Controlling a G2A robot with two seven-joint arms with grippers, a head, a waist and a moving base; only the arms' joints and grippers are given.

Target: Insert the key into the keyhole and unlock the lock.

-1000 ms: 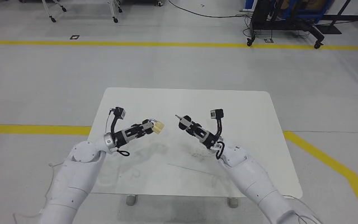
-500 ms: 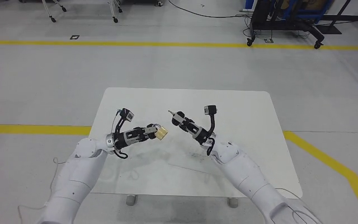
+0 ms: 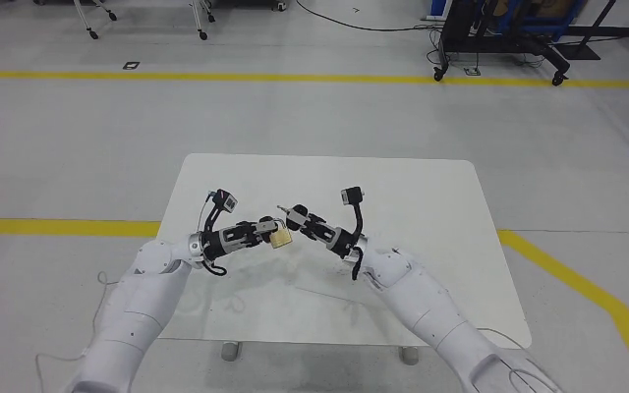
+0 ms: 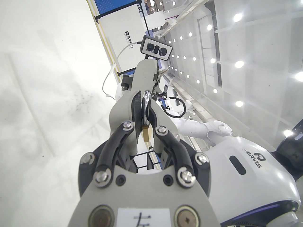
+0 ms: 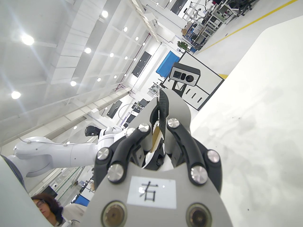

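Observation:
A brass padlock (image 3: 281, 237) hangs over the middle of the white table (image 3: 423, 196), my left gripper (image 3: 266, 228) shut on it. In the left wrist view the fingers (image 4: 136, 102) clamp the steel shackle (image 4: 146, 99), with the brass body (image 4: 146, 133) below. My right gripper (image 3: 298, 218) is shut on a small silver key (image 3: 284, 208), whose tip points past the padlock from just beside it. In the right wrist view the right gripper (image 5: 159, 103) pinches the key's head. The keyhole is hidden.
The two arms meet over the table's middle, wrists angled towards each other. Each wrist camera (image 3: 351, 195) stands up on a short stalk beside the grippers. Bare tabletop lies all round, with the front edge (image 3: 344, 339) nearer the robot.
Both grippers have closed in on each other. The right one carried the key leftwards to the padlock, and the left one brought the padlock slightly right.

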